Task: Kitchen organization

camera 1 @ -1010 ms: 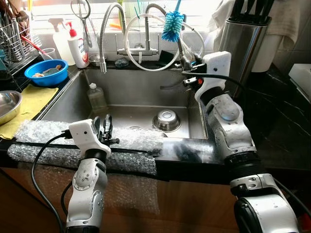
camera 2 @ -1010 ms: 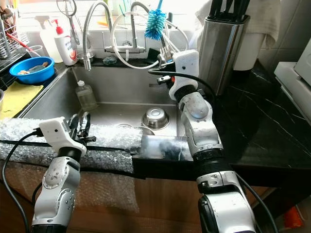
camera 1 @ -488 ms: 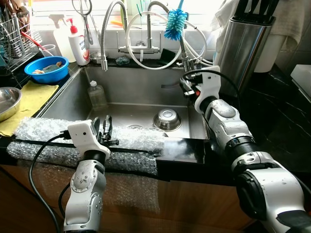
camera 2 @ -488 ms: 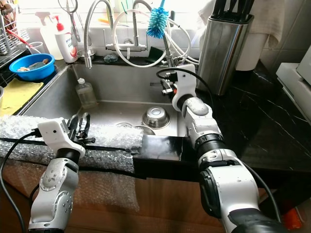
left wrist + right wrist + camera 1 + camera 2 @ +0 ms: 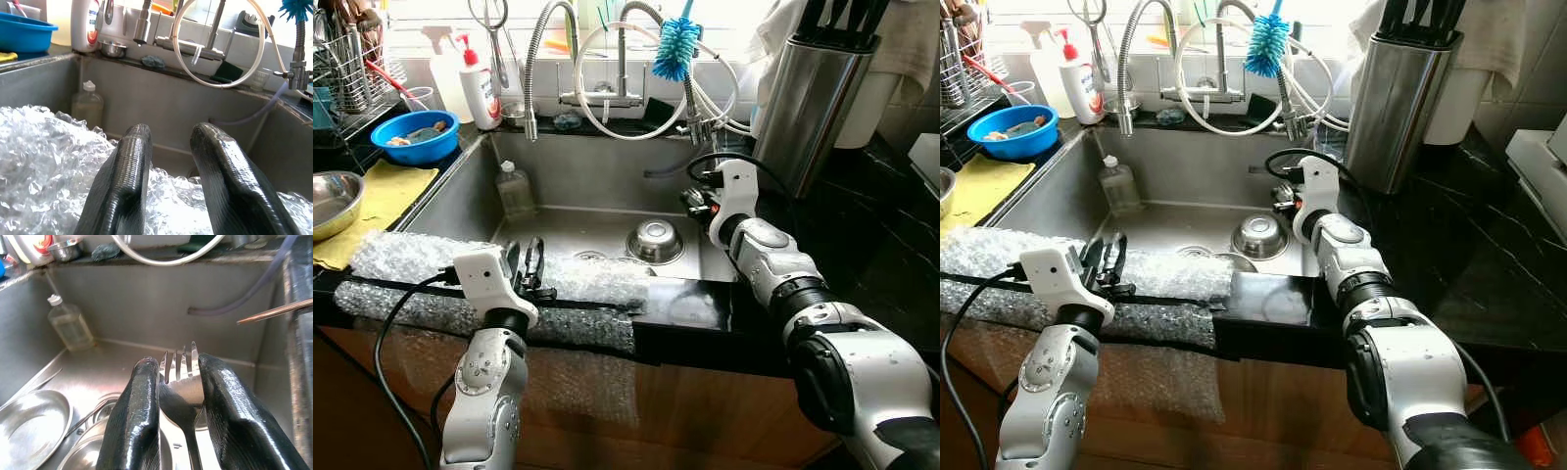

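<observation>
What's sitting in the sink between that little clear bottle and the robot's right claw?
An upturned steel bowl lies between the bottle and the right gripper, seen in the left eye view.

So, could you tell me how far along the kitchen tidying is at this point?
Early, by the look of it. In hand: the right gripper, over the sink, is shut on a fork. Left to do: a steel bowl and a plate lie in the basin beside a clear bottle. The left gripper rests open on the bubble wrap.
</observation>
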